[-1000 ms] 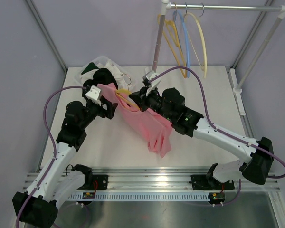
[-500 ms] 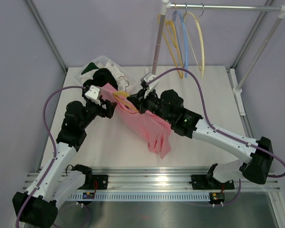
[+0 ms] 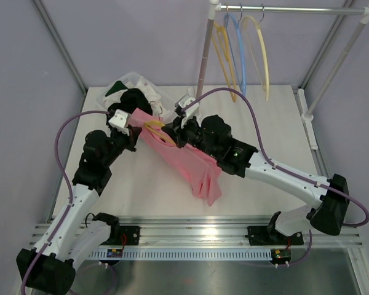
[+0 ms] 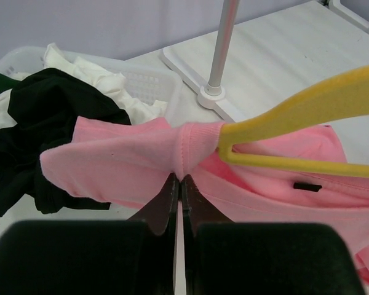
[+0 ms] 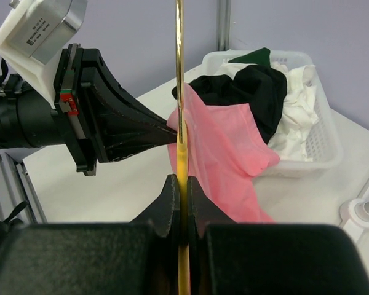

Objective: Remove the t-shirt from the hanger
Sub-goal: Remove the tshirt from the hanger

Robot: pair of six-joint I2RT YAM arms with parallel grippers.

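Observation:
The pink t-shirt (image 3: 190, 166) hangs from a yellow hanger (image 3: 158, 130) held above the table's middle. My left gripper (image 4: 181, 178) is shut on the t-shirt's (image 4: 129, 160) shoulder fold, right where the yellow hanger's (image 4: 307, 98) end pokes into the cloth. Edge-on in the right wrist view, the hanger (image 5: 181, 92) runs straight up between the shut jaws of my right gripper (image 5: 182, 179), which grips it. The t-shirt (image 5: 224, 153) drapes to the right of that bar, and the left gripper's fingers (image 5: 135, 132) reach in from the left. The shirt's lower part trails onto the table.
A white basket (image 3: 132, 92) with black, white and green clothes stands at the back left, just behind the left gripper. A clothes rail (image 3: 289, 9) at the back right carries yellow and blue hangers (image 3: 240, 49). Its pole (image 3: 204, 58) rises close behind the right gripper.
My left gripper has closed on the t-shirt's shoulder; it stood open before. My right gripper and the hanger have shifted slightly left.

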